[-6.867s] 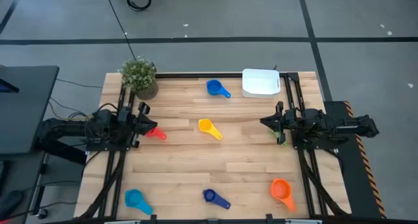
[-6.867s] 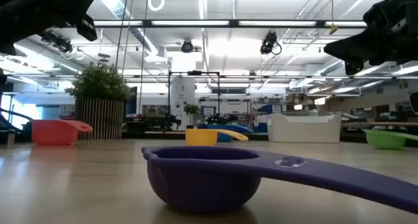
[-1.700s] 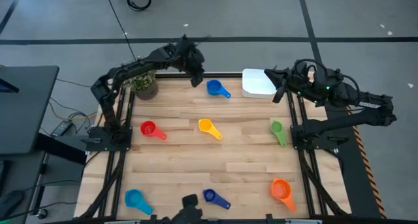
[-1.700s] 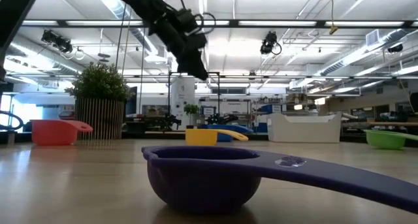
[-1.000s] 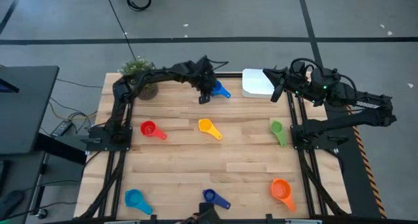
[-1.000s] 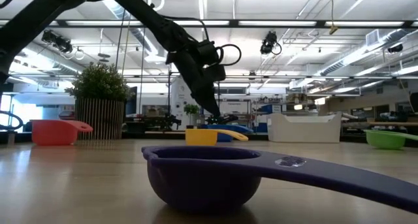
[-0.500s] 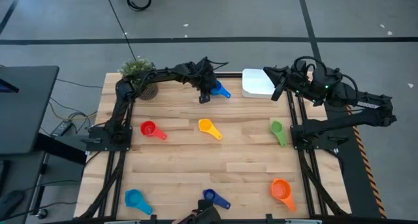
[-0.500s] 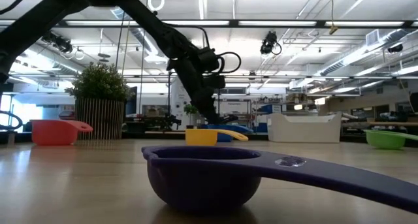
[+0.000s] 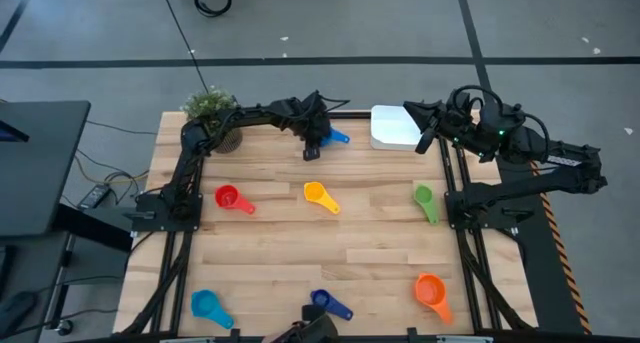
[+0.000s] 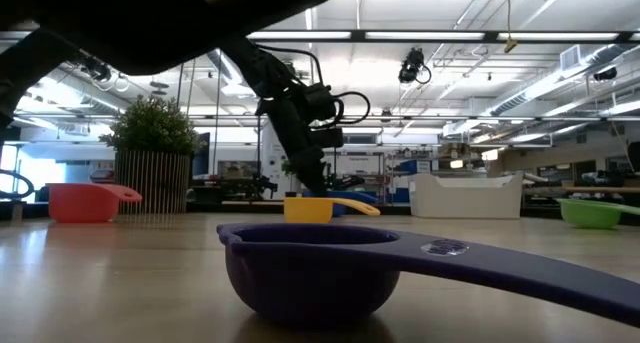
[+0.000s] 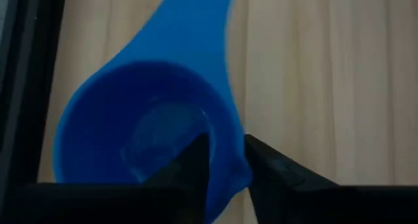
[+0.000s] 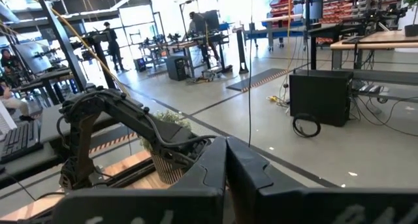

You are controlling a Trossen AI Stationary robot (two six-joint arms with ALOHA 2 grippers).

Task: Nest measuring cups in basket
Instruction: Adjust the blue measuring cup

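The blue measuring cup stands on the table near the far edge, its handle pointing toward the basket. My left gripper is down on it, closing on its wall. The white basket sits at the far edge to the right of the cup. My right gripper hangs shut in the air beside the basket's right end, holding nothing. Loose on the table lie the yellow cup, the red cup and the green cup. My left gripper has the blue cup's bowl wall between its fingers, at the side of the bowl away from the handle. One finger is inside the bowl, the other outside. The fingers come slanting down from above. The cup stands upright on the table.
A potted plant stands at the far left corner. Along the near edge lie a light blue cup, a dark blue cup and an orange cup. Black rails run along both table sides.
My left gripper has sunk onto the blue cup at the far edge and now covers most of its bowl in the high view. The cup has turned a little.
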